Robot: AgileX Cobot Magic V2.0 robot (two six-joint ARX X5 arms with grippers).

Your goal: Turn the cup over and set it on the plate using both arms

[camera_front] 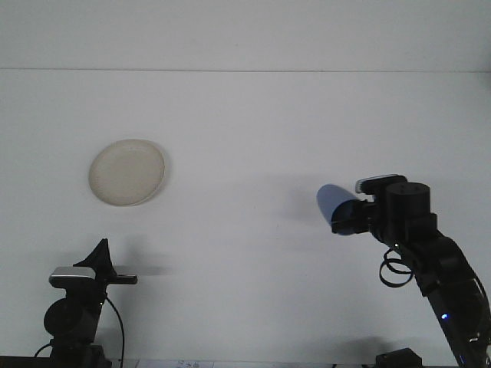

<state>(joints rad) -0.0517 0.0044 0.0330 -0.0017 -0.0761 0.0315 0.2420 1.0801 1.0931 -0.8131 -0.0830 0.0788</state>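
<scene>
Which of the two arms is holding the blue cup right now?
The right arm: its gripper carries the blue cup tipped sideways above the table. The left gripper sits low at the near-left edge, empty, below the plate.

Matt blue plastic cup (334, 205); smooth cream plate (126, 172); matt white table (253, 130)

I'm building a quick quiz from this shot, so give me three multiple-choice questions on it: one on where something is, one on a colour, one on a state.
1. Where does the plate lie?
A. left side of the table
B. right side
C. under the cup

2. What colour is the cup?
A. red
B. blue
C. green

3. How is the cup now?
A. upright on the table
B. on the plate
C. held tilted by the right gripper

Key: 1 A, it sits far left; 2 B, plainly blue; 3 C, it leans sideways in the right gripper, off the table.
</scene>
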